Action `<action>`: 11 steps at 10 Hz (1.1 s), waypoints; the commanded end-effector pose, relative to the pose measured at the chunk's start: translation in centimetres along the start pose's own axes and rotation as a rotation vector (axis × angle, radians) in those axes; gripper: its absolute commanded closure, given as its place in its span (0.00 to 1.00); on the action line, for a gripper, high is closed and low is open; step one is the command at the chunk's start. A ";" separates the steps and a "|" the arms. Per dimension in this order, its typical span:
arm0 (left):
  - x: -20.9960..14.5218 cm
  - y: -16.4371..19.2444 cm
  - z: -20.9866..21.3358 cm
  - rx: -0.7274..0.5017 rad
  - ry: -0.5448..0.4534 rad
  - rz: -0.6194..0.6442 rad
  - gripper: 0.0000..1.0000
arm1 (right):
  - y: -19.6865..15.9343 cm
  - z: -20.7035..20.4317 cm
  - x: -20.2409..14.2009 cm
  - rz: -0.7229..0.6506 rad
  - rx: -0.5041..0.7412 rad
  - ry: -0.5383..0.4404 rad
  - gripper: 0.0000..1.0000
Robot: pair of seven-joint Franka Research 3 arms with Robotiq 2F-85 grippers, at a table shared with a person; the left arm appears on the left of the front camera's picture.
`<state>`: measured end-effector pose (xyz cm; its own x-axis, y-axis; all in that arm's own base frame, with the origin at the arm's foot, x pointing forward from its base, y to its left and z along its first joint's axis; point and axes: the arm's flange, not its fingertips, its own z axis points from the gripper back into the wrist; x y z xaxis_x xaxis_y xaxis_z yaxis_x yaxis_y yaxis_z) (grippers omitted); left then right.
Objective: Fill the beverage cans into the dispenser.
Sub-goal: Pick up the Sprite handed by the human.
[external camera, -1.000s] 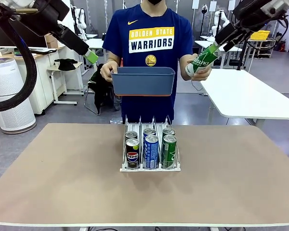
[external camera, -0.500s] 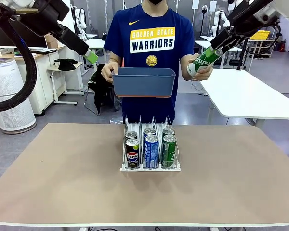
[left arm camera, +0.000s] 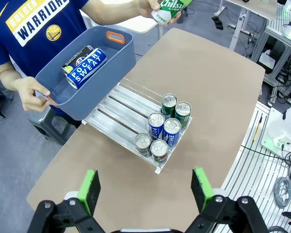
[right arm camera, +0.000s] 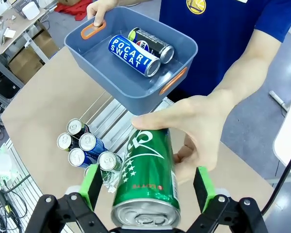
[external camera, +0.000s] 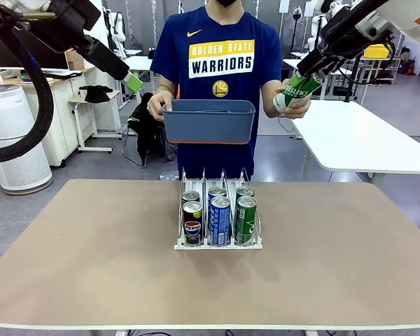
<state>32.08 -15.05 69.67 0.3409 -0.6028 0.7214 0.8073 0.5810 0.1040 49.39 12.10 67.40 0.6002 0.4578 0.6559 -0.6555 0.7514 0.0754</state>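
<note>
The green can (right arm camera: 145, 160) is probably full, so we expect some weight in it. Its thin aluminium wall is stiff along its length but dents under a hard squeeze, and the glossy printed skin is slippery. The best hold is across the round body near the middle, pads flat on opposite sides. That keeps clear of the silver rim and of the person's hand (right arm camera: 196, 131), which wraps the far half. A firm but not crushing grip should do.

It is a slim green can with white lettering and white stars, its silver pull-tab top turned towards the right wrist camera. It is held up in the air beyond the far edge of the tabletop (external camera: 91, 259), to the right.

The right fingers (right arm camera: 92, 187) stand wide apart on either side of the can's near end and hold nothing. A gap seems to show on each side, though the front view is too coarse to confirm it. The left fingers (left arm camera: 90, 191) are also spread wide and empty, high above the left side.

The person's other hand holds a blue-grey tub (right arm camera: 136, 92) with a blue can (right arm camera: 133, 55) and a black can (right arm camera: 153, 44) lying in it. The dispenser (left arm camera: 116, 104) sits mid-tabletop towards the far edge, with two cans at the near end of each lane.
</note>
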 end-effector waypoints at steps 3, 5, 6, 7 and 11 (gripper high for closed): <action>-0.1 0.1 0.0 0.005 -0.004 0.008 0.00 | 0.0 0.6 -0.2 -0.022 -0.031 0.031 0.20; -0.1 0.1 0.0 0.005 -0.004 0.008 0.00 | -0.1 0.9 -0.6 -0.046 -0.042 0.033 0.29; -0.1 0.1 0.0 0.005 -0.004 0.008 0.00 | -0.3 1.1 -0.6 -0.051 -0.049 0.031 0.60; -0.1 0.1 0.0 0.005 -0.004 0.008 0.00 | -0.3 1.2 -0.7 -0.043 -0.046 0.033 0.49; -0.1 0.1 0.0 0.005 -0.004 0.008 0.00 | -0.2 1.2 -0.7 -0.042 -0.032 0.030 0.89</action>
<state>32.08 -15.04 69.67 0.3410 -0.6028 0.7214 0.8072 0.5811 0.1040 48.96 11.16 67.95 0.6224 0.4432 0.6451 -0.6278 0.7749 0.0734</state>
